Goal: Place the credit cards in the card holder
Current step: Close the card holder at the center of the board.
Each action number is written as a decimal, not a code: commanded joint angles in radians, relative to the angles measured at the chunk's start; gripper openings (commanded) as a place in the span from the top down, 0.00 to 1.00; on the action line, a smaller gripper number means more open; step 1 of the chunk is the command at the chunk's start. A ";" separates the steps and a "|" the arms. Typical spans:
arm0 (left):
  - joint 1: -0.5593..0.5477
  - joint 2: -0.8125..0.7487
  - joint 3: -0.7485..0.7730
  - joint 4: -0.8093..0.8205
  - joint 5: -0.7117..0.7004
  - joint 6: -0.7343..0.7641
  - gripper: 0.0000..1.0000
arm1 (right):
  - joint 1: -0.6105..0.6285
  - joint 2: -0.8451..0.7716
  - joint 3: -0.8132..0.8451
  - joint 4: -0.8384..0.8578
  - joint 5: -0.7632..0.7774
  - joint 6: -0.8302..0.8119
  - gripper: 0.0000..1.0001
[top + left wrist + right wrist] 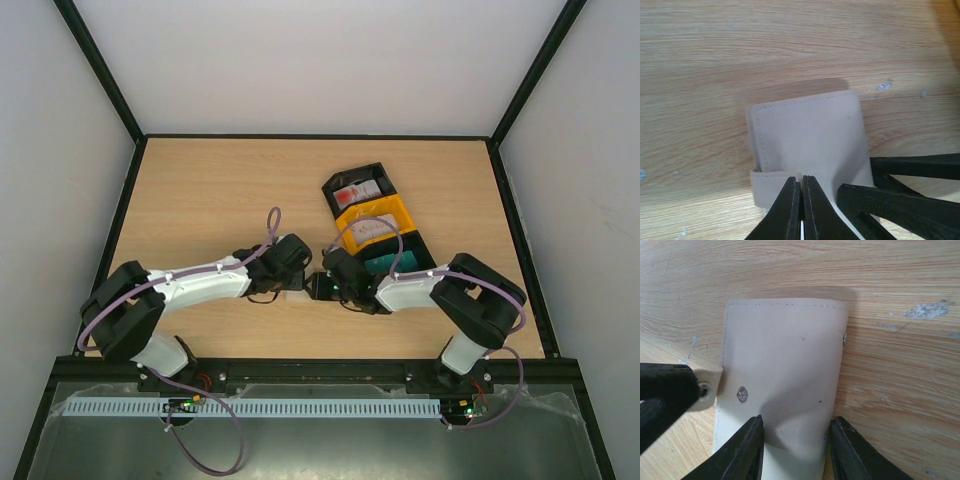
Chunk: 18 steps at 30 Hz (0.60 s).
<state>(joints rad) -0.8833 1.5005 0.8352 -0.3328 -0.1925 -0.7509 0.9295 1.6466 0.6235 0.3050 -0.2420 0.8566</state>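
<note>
A pale wood-grain worktop (220,190) fills the floor of the white-walled cell. Two white and black arms reach in from its near edge, the left arm (190,285) and the right arm (420,290), and their tips meet near the middle.

Beyond the right fingers (747,450), on the side away from the left fingers (787,210), three open plastic bins sit in a slanting row, touching one another. The black bin nearest the right fingers (424,252) holds a teal card (385,263). The orange middle bin (398,209) holds pale beige cards (370,228). The farthest black bin (332,188) holds a white card with red print (358,192).

The flat beige-tan stitched folding card holder (810,135) lies closed on the worktop between the two sets of fingers, outside every bin and with no card in it that I can see. Its small closing tab (772,180) sticks out towards the left fingers. They are pressed tight together on that tab, with barely a sliver of light between them.

The right fingers are parted to less than the holder's width at its near end, one over its face and one by a long edge. I cannot tell whether they are pressing on it or only standing against it.

A small round metal snap stud (742,394) shows on the holder's face, just ahead of the right fingers and beside the pinched tab.
</note>
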 commanded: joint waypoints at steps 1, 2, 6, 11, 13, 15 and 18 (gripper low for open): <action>-0.006 0.025 -0.017 0.071 0.068 0.010 0.97 | 0.003 0.039 -0.033 -0.030 -0.032 0.016 0.65; -0.005 0.033 -0.018 0.074 0.068 0.010 0.98 | 0.003 0.040 -0.032 -0.030 -0.033 0.016 0.65; -0.004 0.056 -0.020 0.085 0.068 0.010 0.98 | 0.002 0.039 -0.030 -0.031 -0.033 0.015 0.65; -0.006 0.077 -0.012 0.041 0.002 0.002 0.98 | 0.003 0.040 -0.030 -0.034 -0.031 0.015 0.65; -0.006 0.066 -0.011 0.023 -0.020 -0.002 0.98 | 0.003 0.041 -0.029 -0.035 -0.032 0.014 0.65; -0.006 0.042 -0.012 0.013 -0.028 -0.004 0.98 | 0.002 0.044 -0.028 -0.036 -0.031 0.013 0.65; -0.006 0.011 -0.009 -0.013 -0.047 -0.005 0.97 | 0.003 0.049 -0.023 -0.035 -0.031 0.014 0.65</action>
<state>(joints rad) -0.8833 1.5570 0.8288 -0.2878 -0.1905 -0.7494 0.9295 1.6550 0.6186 0.3313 -0.2611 0.8642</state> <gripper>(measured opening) 0.029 0.352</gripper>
